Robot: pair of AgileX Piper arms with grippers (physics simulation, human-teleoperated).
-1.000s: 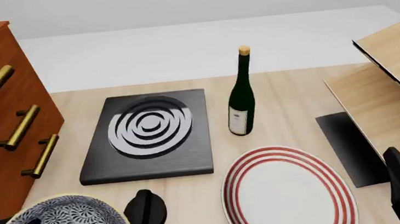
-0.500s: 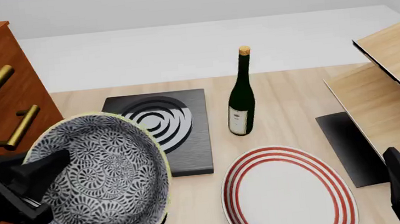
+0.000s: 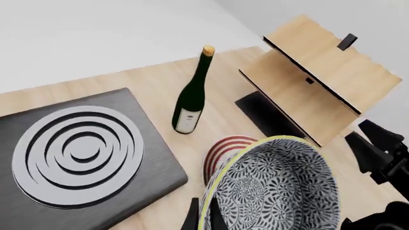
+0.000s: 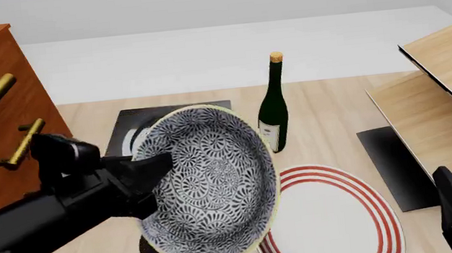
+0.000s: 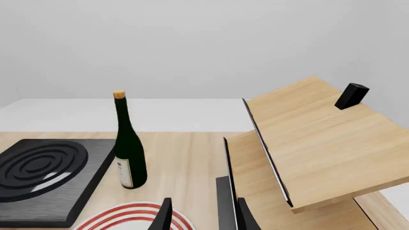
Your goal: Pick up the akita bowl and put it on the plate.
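Left gripper [image 4: 149,171] pinches the rim of the bowl [image 4: 207,184], one finger inside and one outside as far as the front view shows; the bowl rides in the air, tipped steeply so its inside faces the camera. Held by the edge like this, it hangs off the fingers rather than sitting level, likely why it tilts. It sits just left of the plate [image 4: 334,215], its lower right edge overlapping the plate's rim in the front view, so the carry looks well along but the bowl is not yet set down. Bowl: deep, round, dense black-and-white flower pattern, thin pale yellow lip, glazed look. Plate: flat, white, red rings at the border, bare in the middle. Behind the bowl lie a black slab [image 3: 76,158] with grey rings and a dark green bottle [image 4: 272,106], upright, cork on top, close to the travel path and easy to knock. Right gripper [image 5: 201,218] waits low at the right, fingers apart, holding nothing. Wooden shelf [image 5: 313,148] stands at the right.
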